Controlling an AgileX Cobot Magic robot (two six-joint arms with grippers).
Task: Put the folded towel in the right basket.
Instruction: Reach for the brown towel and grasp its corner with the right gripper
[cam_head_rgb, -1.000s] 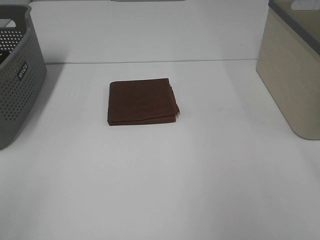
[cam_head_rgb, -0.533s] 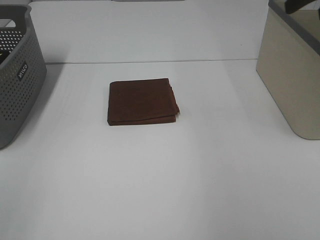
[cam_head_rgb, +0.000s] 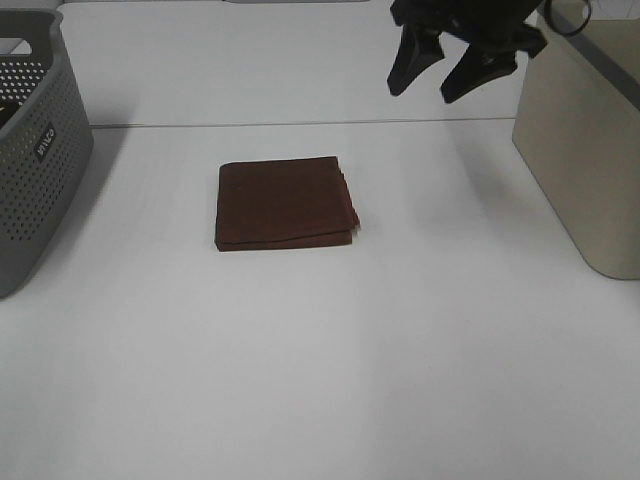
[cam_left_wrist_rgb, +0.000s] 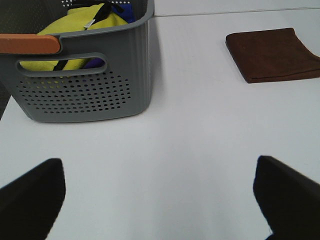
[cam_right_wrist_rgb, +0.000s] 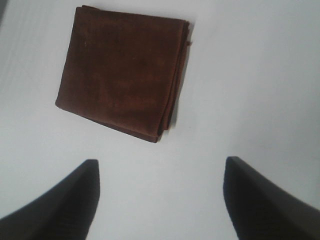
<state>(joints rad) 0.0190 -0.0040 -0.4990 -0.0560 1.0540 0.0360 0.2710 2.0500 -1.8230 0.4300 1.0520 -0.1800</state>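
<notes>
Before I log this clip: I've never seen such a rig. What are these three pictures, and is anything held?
It is a robot with two arms, each ending in a two-fingered gripper. The wide picture comes from a camera high above the white table. The other two come from wrist cameras; the dark shapes at their edges are gripper fingers. The right gripper, open, hangs in the air, its camera looking down on the folded brown towel. The left gripper, open too, faces the grey basket, which holds yellow cloth. A beige basket stands on the right. Nothing is held.
</notes>
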